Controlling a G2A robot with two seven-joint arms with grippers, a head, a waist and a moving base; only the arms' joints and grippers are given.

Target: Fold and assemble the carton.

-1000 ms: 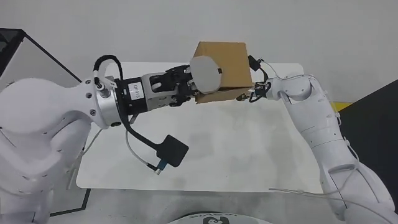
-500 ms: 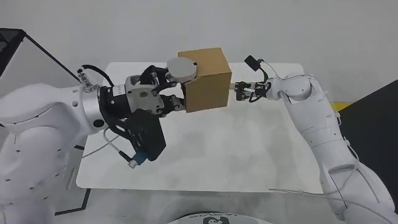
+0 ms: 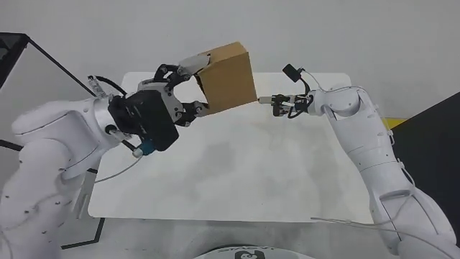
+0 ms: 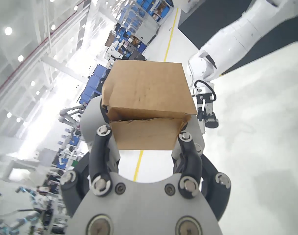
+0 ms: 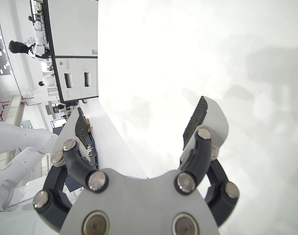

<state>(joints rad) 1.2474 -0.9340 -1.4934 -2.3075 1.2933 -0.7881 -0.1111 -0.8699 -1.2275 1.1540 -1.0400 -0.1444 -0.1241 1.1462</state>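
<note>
Left gripper (image 3: pixel 195 85) pinches the brown carton (image 3: pixel 226 78) by its side walls and holds it tilted, off the white worktop (image 3: pixel 287 180), over the far edge. Right gripper (image 3: pixel 267 101) has its fingers (image 5: pixel 200 113) spread with nothing between them, just beside the carton's corner, near the far edge.

arm shells (image 3: pixel 352 111) glossy white; black cable loop (image 3: pixel 293 72) at 12 o'clock of right wrist; right gripper (image 5: pixel 141 108) plate grey, silver screws, black curved links, white fingers (image 5: pixel 218 118) with ribbed black pads (image 5: pixel 195 117).
</note>
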